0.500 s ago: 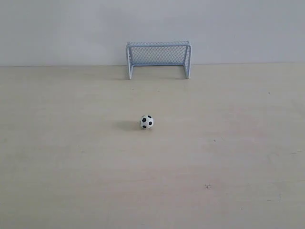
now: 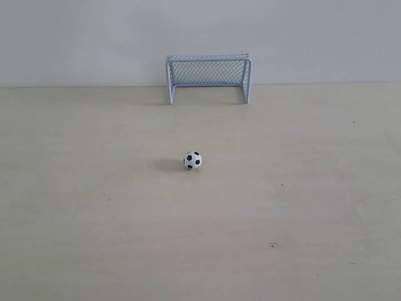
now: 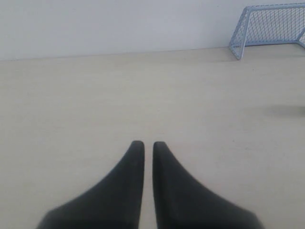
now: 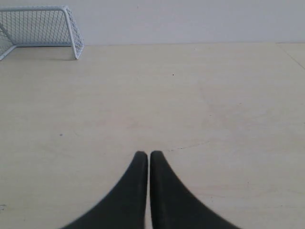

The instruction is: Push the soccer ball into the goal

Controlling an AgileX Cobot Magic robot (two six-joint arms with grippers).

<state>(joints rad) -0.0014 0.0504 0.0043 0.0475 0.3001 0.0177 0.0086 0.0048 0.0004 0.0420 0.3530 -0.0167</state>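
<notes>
The soccer ball (image 2: 193, 160), white with black patches, rests on the pale tabletop in the exterior view, well in front of the goal (image 2: 208, 76). That goal, pale blue-white with mesh netting, stands against the back wall with its mouth toward the ball. Neither arm shows in the exterior view. The left gripper (image 3: 148, 144) is shut on nothing above bare table; the goal (image 3: 267, 28) shows far off in its view and the ball is out of it. The right gripper (image 4: 149, 154) is also shut and empty, with the goal (image 4: 40, 26) in the distance.
A wide pale wooden table (image 2: 94, 207) spreads around the ball, ending at a plain white wall (image 2: 75, 37) behind the goal. A few small dark specks (image 2: 273, 244) mark the surface.
</notes>
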